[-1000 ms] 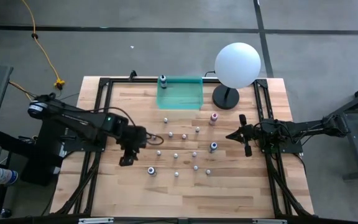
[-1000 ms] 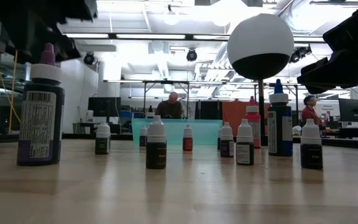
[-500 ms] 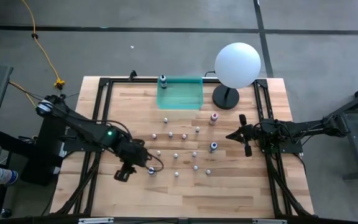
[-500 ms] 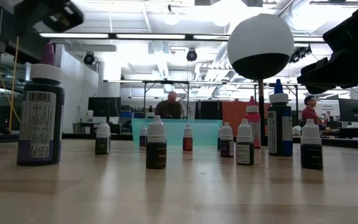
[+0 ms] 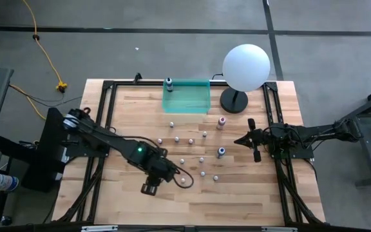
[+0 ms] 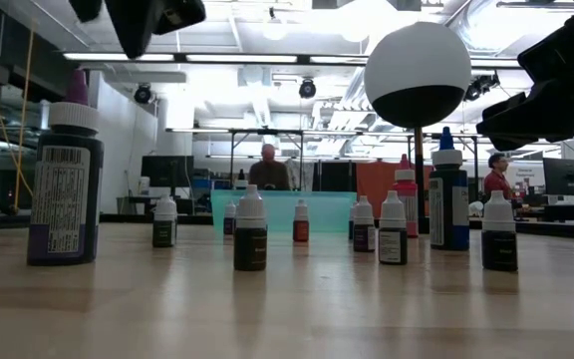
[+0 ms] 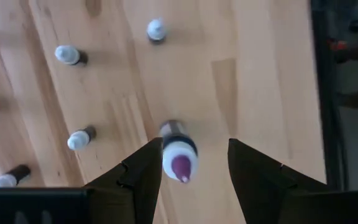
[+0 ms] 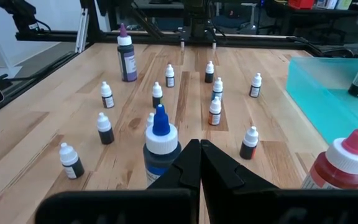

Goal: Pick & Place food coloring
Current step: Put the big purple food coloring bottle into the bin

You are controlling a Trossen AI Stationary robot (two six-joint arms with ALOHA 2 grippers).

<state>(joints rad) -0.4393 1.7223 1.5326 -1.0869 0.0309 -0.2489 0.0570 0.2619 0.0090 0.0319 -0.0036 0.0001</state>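
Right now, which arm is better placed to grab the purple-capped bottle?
The left. The left gripper hangs open right above the purple-capped bottle, fingers on either side. The right gripper waits shut across the table by the blue-capped bottle.

Table (image 5: pixel 237 200): small bottles (image 5: pixel 191 140) stand scattered across its middle.
Tray (image 5: pixel 187 100): at the far edge, one bottle (image 5: pixel 169 83) at its left corner.
Lamp (image 5: pixel 245 66): just right of the tray.
Left gripper (image 5: pixel 152 183): over the near-left bottles, a larger bottle (image 7: pixel 178 153) directly below between its fingers.
Right gripper (image 5: pixel 242 139): right of the bottles, near the table's right edge.
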